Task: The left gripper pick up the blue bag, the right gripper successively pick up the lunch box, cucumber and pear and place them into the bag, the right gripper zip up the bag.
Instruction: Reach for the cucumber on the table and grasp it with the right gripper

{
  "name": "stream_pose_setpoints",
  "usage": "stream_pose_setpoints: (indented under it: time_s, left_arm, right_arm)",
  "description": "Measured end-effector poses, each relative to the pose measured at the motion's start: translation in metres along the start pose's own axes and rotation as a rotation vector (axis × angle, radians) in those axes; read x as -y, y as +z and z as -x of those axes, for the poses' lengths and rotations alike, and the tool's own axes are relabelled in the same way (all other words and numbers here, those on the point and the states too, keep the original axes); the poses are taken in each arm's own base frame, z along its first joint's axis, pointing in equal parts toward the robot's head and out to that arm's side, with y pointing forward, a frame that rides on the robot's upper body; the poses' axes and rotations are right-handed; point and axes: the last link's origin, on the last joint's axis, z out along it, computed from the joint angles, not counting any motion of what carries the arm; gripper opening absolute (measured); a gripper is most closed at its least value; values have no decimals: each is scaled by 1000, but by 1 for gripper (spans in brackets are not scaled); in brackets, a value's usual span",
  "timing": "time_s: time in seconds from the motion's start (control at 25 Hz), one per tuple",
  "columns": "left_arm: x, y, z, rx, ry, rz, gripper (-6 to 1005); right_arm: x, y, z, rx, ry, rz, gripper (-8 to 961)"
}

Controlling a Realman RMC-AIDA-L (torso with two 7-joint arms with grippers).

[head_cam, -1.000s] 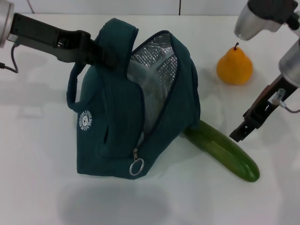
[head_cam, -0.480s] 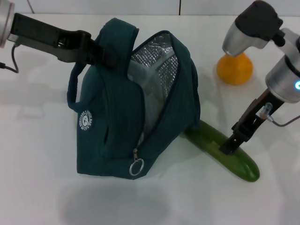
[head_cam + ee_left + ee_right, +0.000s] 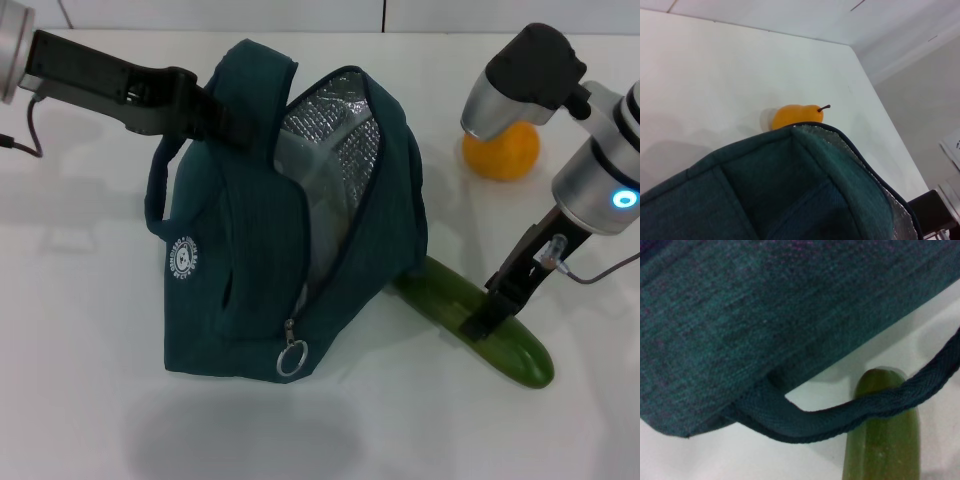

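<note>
At about ten o'clock in the head view we see the left gripper point(image 3: 215, 108) reaching in from the left edge, its fingers clamped on the upper rim of the blue bag point(image 3: 250, 280). The bag stands on the white table point(image 3: 80, 400) at the centre, its mouth open toward two o'clock so the silver foil lining point(image 3: 340, 150) shows. A ring zipper pull point(image 3: 291, 358) hangs at the bag's six o'clock, and the round white logo point(image 3: 182, 259) sits at its nine o'clock side.

From the bag's four o'clock corner the cucumber point(image 3: 520, 355) lies flat on the table, pointing toward five o'clock, its near end tucked beside the bag. In the right wrist view the bag's handle point(image 3: 840, 415) drapes across the cucumber's end.

The right gripper point(image 3: 483, 320) sits low over the cucumber's middle; we cannot tell how wide its fingers stand. At two o'clock the pear point(image 3: 500, 152) rests on the table, partly hidden by the right arm.
</note>
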Motion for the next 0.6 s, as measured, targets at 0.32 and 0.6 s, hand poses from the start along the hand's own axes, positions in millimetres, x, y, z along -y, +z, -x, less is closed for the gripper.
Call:
stream_pose_setpoints:
  time_s: [0.32, 0.6]
  left_arm:
    - [0, 0, 0, 0, 1, 0, 44]
    - [0, 0, 0, 0, 3, 1, 44]
  right_arm:
    - [-1, 8, 0, 10, 5, 14, 722]
    - [1, 11, -1, 14, 19, 14, 712]
